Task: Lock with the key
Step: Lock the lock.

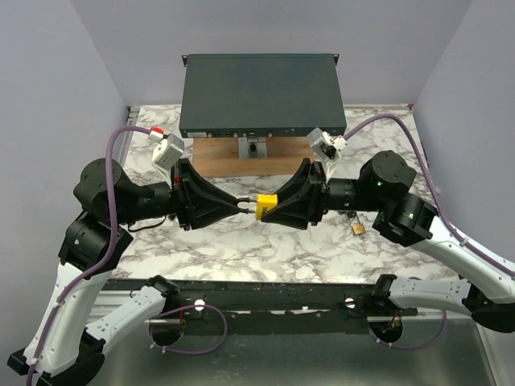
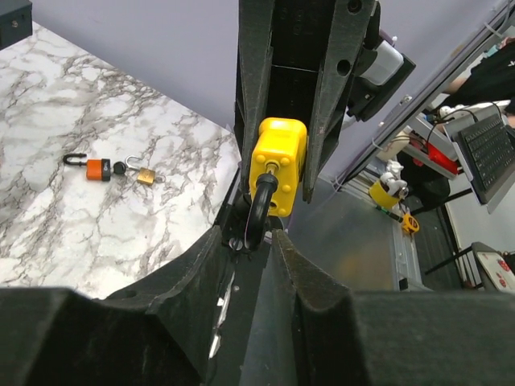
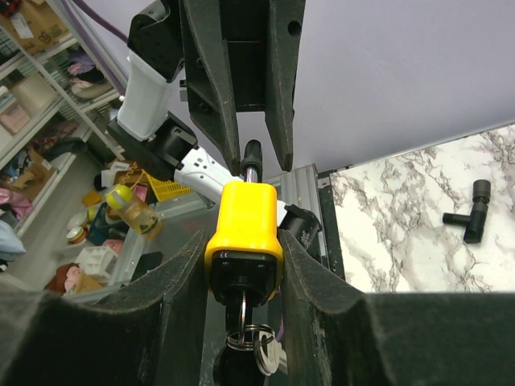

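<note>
1. Plainly, the two arms meet nose to nose above the middle of the desk, and the yellow padlock hangs between them, clear of the marble top.
2. The left pincer is drawn almost fully together, its two fingers standing either side of the bend of the dark shackle that sticks out of the lock's top.
3. The right pincer is opened only as wide as the lock's body and clamps it on both flat sides, one finger pressing each side.
4. The key stands with its blade pushed up into the keyhole on the underside of the yellow body. No finger touches it.
5. A wire ring hangs from the key, with a silver key dangling beside it.
6. Whether the shackle is clicked home cannot be told from these views.
7. Out on the desk, well apart from the held lock, lies a small brass padlock. Just beside it is an orange-bodied piece with a dark hook at one end. That is a lock too.
8. A black T-shaped part lies elsewhere on the marble.
9. At the far side a flat black box sits over a wooden board.
</note>
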You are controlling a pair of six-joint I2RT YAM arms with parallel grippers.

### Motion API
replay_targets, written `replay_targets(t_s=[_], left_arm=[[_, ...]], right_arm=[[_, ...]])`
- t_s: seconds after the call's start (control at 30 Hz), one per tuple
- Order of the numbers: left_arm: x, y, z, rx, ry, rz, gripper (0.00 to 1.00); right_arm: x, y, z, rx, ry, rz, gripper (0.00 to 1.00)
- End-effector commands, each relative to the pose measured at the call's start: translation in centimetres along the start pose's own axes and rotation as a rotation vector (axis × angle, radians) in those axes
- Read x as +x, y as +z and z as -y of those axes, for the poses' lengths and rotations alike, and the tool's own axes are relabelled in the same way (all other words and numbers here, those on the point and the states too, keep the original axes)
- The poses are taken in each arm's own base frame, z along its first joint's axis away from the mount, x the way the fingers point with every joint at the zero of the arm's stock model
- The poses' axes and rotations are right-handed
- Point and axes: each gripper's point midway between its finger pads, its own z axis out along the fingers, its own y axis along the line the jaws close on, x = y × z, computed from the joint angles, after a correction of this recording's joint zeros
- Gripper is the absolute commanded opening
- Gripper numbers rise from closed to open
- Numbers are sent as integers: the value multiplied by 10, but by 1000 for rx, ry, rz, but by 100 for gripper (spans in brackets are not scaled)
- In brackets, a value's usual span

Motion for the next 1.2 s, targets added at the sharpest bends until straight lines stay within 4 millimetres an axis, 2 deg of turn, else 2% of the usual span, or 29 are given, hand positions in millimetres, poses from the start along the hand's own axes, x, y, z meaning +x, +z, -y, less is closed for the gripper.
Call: replay_targets(t_s=[0.0,0.37,0.47,0.63,0.97,1.17], left_arm=[[3,1,4,45,20,-18,28],[3,3,3,49,-11,-12,19],[3,4,3,49,-23,-12,14],[8,4,-1,39,-39,-27,0],[12,5,2,57,-41,-11,0],[16,12,1,47,-57,-14,0]], right_arm=[[-10,-3,-12,-38,-16,28,1],[-5,3,-3,-16,-21,4,1],[-3,4,1,-7,-24,-1,1],[-6,4,3,11,-33,13,1],[-5,7,2,-13,-23,13,1],[-3,13,5,-19,-19,12,1]])
